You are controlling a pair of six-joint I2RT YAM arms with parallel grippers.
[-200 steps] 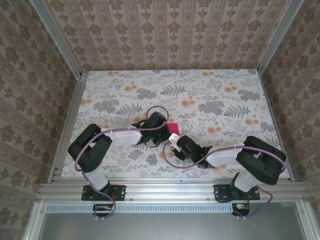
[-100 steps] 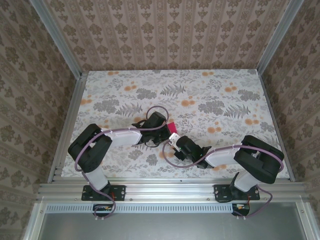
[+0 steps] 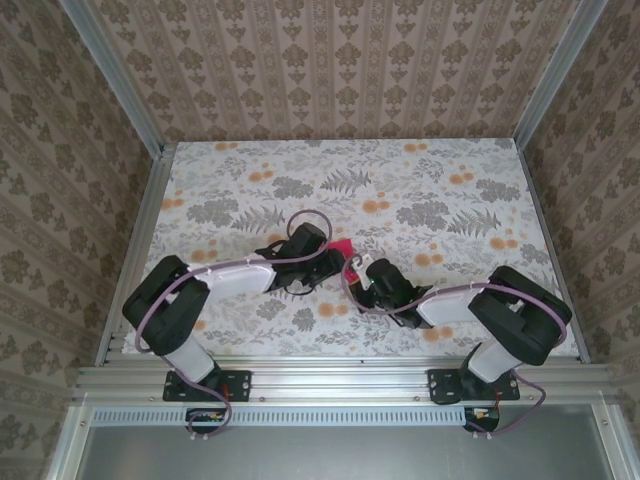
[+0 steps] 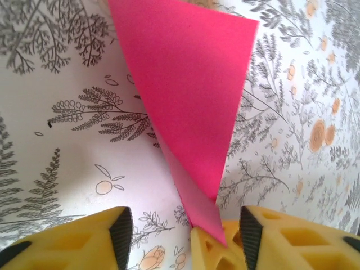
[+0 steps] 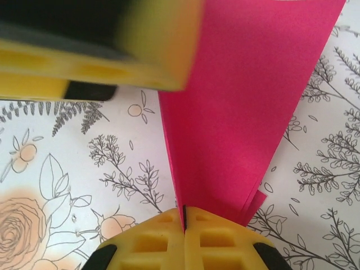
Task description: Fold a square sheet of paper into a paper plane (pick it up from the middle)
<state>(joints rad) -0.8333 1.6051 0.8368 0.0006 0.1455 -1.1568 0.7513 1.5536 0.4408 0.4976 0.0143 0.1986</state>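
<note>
I am pinching the narrow end of the paper (image 5: 247, 112) in my right gripper (image 5: 184, 218), its two yellow fingers pressing flat together on the fold while the sheet is widening away from them above the flowered table (image 5: 67, 169). My left gripper (image 4: 183, 225) is standing spread, with the pinched end passing between its fingers (image 4: 73, 242) and nothing clamped between them. Seen from above, the paper is sitting near the middle of the table, slightly toward the near side, just right of my left gripper and just left of my right one.
</note>
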